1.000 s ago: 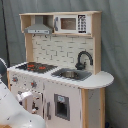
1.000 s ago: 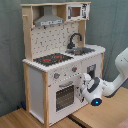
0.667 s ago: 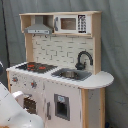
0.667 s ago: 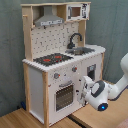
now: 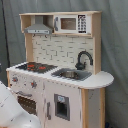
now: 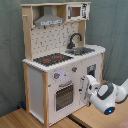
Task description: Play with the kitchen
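The kitchen [image 5: 60,80] is a tall white and pale-wood toy with a black-red stovetop [image 5: 36,66], black faucet [image 5: 83,59], sink [image 5: 70,75], hood [image 5: 38,27] and small microwave [image 5: 70,23]. The second exterior view shows the kitchen [image 6: 37,85] with its windowed oven door [image 6: 63,95] shut and knobs above it. My gripper [image 6: 84,86] hovers well out in front of the lower cabinet door [image 6: 93,72], beside the oven. The white arm [image 6: 112,95] reaches in from the second exterior view's right. The first exterior view shows only a white arm part [image 5: 10,107] at lower left.
A grey curtain [image 5: 115,50] hangs behind the kitchen. The kitchen stands on pale wooden boards [image 6: 15,119], with a seam between two boards under the arm. The rounded countertop end [image 5: 100,79] sticks out on the sink side.
The arm's wrist has risen a little and turned. The gripper has backed away from the cabinet front beside the oven. Nothing on the kitchen has moved.
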Robot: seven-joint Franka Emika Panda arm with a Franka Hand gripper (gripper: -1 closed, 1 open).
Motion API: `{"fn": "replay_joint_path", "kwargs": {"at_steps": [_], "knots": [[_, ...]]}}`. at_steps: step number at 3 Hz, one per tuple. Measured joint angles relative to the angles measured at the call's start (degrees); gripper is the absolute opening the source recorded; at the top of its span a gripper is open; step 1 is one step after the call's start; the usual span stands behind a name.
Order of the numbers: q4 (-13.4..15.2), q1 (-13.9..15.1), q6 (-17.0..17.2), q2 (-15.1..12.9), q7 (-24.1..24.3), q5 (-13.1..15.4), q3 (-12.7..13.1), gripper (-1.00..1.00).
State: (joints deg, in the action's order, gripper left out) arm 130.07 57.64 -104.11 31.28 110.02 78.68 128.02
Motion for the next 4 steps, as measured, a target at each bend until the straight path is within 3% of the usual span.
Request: {"fn": "replay_joint_path", "kwargs": {"at_steps": [3,4], "knots": [[-1.6,-6.8,9.7,-4.0,-13.9,2.3,-0.4,1.00],[-2.8,-7.0,10.3,-4.7,-20.4,4.6,-0.9,1.00]]}}
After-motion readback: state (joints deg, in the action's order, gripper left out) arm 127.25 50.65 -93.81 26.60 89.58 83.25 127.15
